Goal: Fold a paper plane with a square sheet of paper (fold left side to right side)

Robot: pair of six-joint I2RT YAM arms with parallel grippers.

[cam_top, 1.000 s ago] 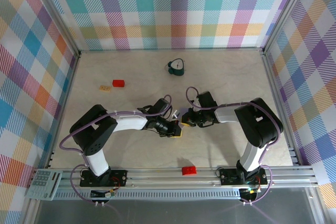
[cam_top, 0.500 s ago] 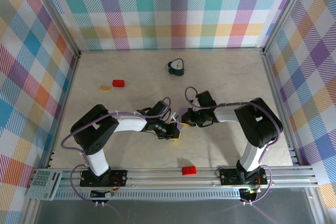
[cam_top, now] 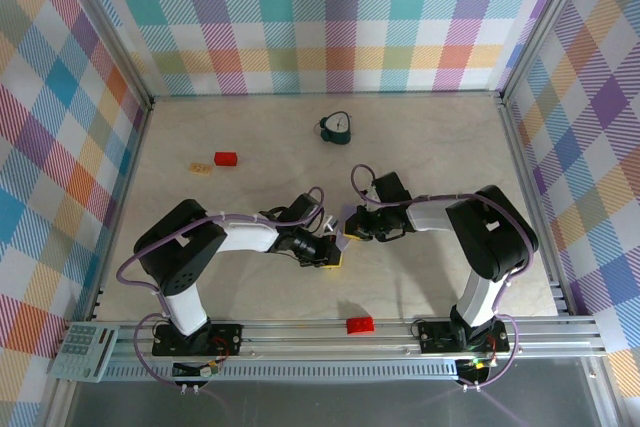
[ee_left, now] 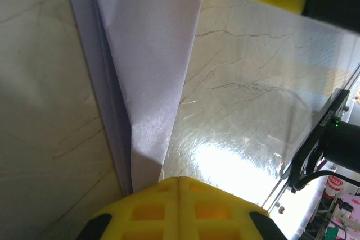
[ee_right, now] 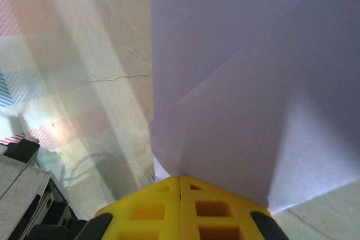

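from the top, the two arms reach in toward each other and meet near the middle of the marbled table (cam_top: 440, 147). the left gripper (cam_top: 330, 252) and the right gripper (cam_top: 352, 230) sit just beside one another, with a small bit of the lavender paper plane (cam_top: 344, 219) showing between them. from up here i cannot tell how their fingers stand. a dark teal clock-like object (cam_top: 337, 127) stands well apart toward the back wall. a red block (cam_top: 226, 158) lies at the back left with a tan block (cam_top: 201, 167) just beside it, and another red block (cam_top: 358, 324) lies near the front rail.

on the left wrist, the left gripper (ee_left: 180, 181) has its yellow fingers (ee_left: 146, 212) pressed together with no gap at the seam. the narrow end of the paper plane (ee_left: 149, 54) runs right into that seam, so it is pinched there. the paper is a long pointed wedge with several layers stacked along its left edge, lying over the table (ee_left: 253, 82).

on the right wrist, the right gripper (ee_right: 180, 179) is closed the same way, its yellow fingers (ee_right: 214, 212) meeting at the seam and clamping the paper plane (ee_right: 242, 82). the paper spreads up and to the right, with a diagonal fold edge crossing it.
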